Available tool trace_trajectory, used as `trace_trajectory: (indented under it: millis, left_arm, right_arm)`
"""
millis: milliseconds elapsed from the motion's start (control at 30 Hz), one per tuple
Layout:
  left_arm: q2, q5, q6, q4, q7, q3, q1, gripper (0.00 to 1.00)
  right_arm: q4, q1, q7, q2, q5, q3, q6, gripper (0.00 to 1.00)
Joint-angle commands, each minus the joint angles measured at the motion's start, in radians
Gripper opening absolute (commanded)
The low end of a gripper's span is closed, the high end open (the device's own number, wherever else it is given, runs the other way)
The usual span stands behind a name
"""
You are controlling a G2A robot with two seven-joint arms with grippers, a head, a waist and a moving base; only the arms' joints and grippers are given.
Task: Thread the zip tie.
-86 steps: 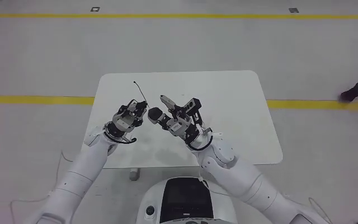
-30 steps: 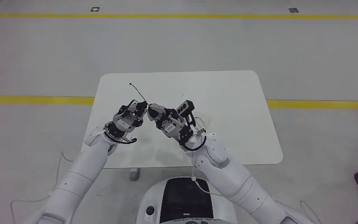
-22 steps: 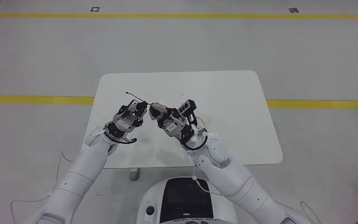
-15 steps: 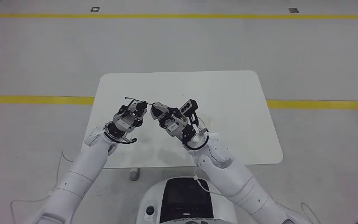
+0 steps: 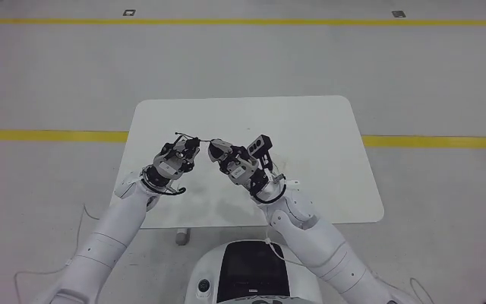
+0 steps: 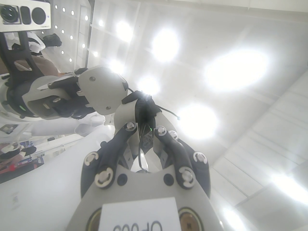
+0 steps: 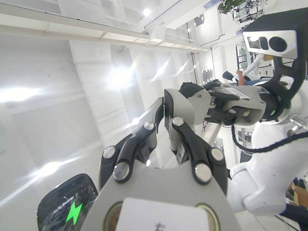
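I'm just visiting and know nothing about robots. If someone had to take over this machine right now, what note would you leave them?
The left claw is shut on the zip tie, over the table.
The right claw is shut, its tip a short gap from the left claw; whether it pinches the tie cannot be told.
The zip tie is thin and black, clamped in the left claw, with one end curling free beside it.
Done: the tie is off the table and both claws are close to it.
Left: no closed loop shows, so the tail probably has yet to go through the head.
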Motion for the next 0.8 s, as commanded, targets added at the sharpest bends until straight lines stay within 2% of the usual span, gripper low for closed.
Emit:
trace_trajectory:
  millis: [0, 767]
  left_arm:
    - [0.000, 0.000, 0.000, 0.000, 0.000, 0.000, 0.000, 0.00]
    - [0.000, 0.000, 0.000, 0.000, 0.000, 0.000, 0.000, 0.00]
  right_arm:
    - [-0.001, -0.004, 0.000, -0.001, -0.004, 0.005, 0.002, 0.00]
    - [-0.013, -0.042, -0.001, -0.008, -0.037, 0.046, 0.016, 0.00]
